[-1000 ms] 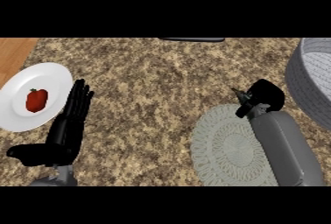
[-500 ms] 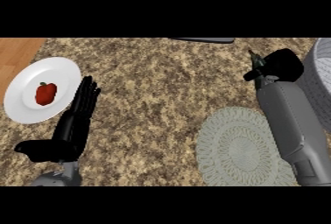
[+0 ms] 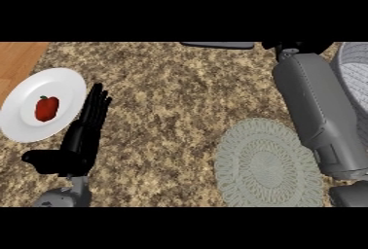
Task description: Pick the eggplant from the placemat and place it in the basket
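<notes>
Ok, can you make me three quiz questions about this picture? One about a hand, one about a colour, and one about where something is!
1. The left hand is: A curled round something; B open, holding nothing; C out of sight.
2. The round placemat is: A pale grey; B bright red; C black.
3. The red vegetable lies: A in the left hand; B on the placemat; C on the white plate.

Answers: 1 B, its fingers are straight and nothing is in them. 2 A, its whole face shows pale grey. 3 C, it sits in the middle of the plate.
</notes>
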Controlling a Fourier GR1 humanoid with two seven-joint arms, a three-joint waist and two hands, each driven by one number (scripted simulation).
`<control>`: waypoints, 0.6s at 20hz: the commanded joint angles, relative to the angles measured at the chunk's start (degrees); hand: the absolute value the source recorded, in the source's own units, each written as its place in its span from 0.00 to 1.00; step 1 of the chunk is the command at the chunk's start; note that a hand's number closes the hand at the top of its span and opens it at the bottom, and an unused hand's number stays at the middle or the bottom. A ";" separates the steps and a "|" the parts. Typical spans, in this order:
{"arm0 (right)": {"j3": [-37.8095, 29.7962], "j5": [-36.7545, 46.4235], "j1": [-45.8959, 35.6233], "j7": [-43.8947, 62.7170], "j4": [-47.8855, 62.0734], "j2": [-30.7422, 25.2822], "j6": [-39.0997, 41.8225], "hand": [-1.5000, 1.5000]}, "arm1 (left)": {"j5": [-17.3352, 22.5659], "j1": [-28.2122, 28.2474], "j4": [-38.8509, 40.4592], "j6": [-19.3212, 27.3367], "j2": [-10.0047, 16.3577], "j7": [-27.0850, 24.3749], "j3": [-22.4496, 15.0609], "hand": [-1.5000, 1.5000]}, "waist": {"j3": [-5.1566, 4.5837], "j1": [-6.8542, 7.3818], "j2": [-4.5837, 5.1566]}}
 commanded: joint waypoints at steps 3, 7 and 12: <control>-3.37 3.33 -9.28 6.80 8.51 0.68 -7.39 1.00 | 0.33 -0.67 0.66 -0.28 1.04 -0.03 1.80 0.50 | -0.05 -1.38 -0.52; -6.14 4.66 -10.33 8.45 11.28 -3.36 -4.22 1.00 | 0.64 -0.33 2.08 -0.16 0.91 -0.79 2.71 0.50 | -0.06 -2.67 -0.86; -4.96 10.59 -10.13 13.56 15.63 -4.04 -0.45 1.00 | -1.24 2.37 2.04 1.35 -1.35 -3.32 0.64 0.50 | -0.08 -3.41 -1.16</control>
